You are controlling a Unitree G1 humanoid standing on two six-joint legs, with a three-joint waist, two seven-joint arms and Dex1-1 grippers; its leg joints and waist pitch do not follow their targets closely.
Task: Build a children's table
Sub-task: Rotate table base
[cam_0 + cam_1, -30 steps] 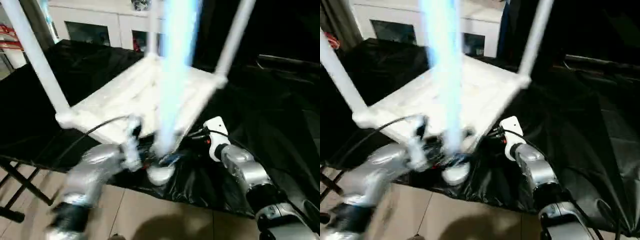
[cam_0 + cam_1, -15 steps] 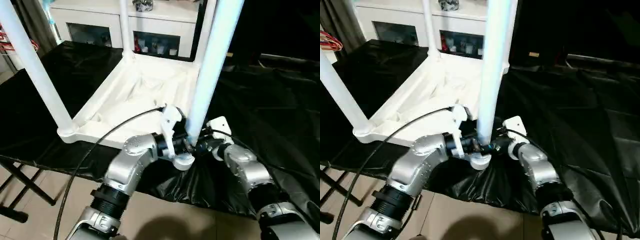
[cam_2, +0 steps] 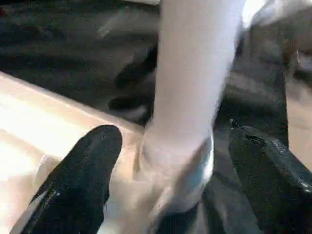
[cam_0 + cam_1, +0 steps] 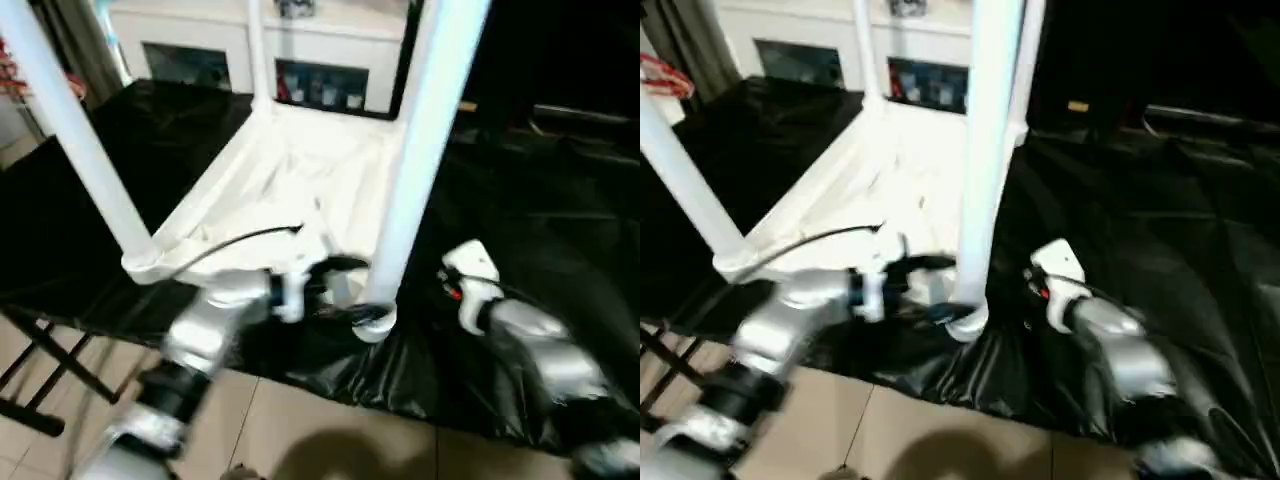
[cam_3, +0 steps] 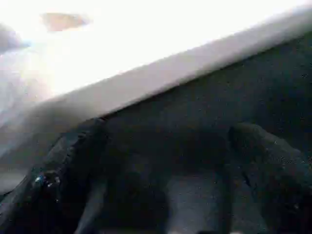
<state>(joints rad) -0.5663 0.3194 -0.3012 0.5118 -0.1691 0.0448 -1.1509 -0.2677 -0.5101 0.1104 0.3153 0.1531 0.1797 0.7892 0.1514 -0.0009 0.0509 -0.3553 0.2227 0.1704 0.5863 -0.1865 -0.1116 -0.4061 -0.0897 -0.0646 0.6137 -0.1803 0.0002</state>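
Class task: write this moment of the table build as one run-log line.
table top: upside down on black sheet | nearest leg: upright in corner socket | left gripper: open around leg base | right gripper: open, beside table

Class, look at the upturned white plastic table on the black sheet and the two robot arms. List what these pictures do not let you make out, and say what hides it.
- White plastic table top: ribbed underside washed out by glare.
- Nearest white tapered leg: upper end cut off by the head view's top edge; depth in its corner socket blurred.
- Right gripper: fingers dark and blurred against the black sheet.
- White cabinet: shelf contents too small.
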